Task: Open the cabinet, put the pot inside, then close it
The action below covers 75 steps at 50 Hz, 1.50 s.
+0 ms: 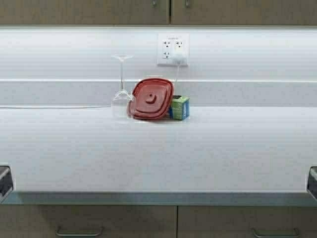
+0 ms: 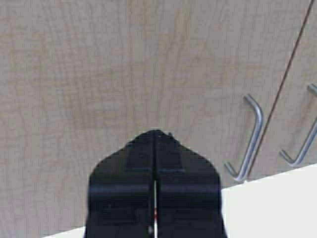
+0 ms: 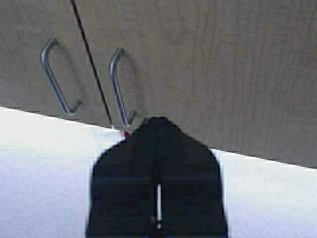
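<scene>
The cabinet [image 1: 84, 12] hangs along the top of the high view, with both tan wood-grain doors closed. The pot is out of view in every frame. My left gripper [image 2: 155, 134] is shut and empty and points at the cabinet's left door [image 2: 124, 64], with the two bar handles [image 2: 250, 139] off to one side. My right gripper [image 3: 157, 121] is shut and empty and points at the right door [image 3: 223, 64], close to a bar handle [image 3: 119, 89]. In the high view, only a dark part of each arm shows at the side edges.
On the white counter [image 1: 158, 153], against the back wall, stand an upturned wine glass [image 1: 122, 89], a red plastic lid [image 1: 151, 98] and a green-blue box [image 1: 180, 107]. A wall outlet [image 1: 173, 49] with a plug is above them. Floor-standing drawers [image 1: 79, 231] lie below the counter edge.
</scene>
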Motion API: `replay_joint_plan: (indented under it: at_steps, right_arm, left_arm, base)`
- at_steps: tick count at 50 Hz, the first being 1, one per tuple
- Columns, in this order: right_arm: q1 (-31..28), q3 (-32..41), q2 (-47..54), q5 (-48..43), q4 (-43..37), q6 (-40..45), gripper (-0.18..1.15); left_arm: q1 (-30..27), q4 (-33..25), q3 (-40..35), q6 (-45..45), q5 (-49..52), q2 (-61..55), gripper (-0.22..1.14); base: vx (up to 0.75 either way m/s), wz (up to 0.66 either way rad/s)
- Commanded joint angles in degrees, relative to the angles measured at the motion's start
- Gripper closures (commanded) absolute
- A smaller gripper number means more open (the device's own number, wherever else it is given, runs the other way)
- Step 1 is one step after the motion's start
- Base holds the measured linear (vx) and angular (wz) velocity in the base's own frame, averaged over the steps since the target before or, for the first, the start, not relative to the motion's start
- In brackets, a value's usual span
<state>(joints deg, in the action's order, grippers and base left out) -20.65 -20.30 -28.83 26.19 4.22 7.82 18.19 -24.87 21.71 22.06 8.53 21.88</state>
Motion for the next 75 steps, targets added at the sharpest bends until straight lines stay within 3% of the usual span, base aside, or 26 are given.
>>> replay_joint_plan:
  at_steps: [1, 75]
  right_arm:
    - [-0.18, 1.05, -0.35, -0.53, 0.0, -0.09, 0.91]
    - [-0.18, 1.32, -0.35, -0.53, 0.26, -0.18, 0.91]
  left_arm:
    - [0.09, 0.09, -0.53, -0.18, -0.44, 0.44, 0.87]
    - [0.09, 0.09, -0.88, -0.18, -0.44, 0.35, 0.87]
  base:
    - [0.0, 0.0]
    - [0.0, 0.0]
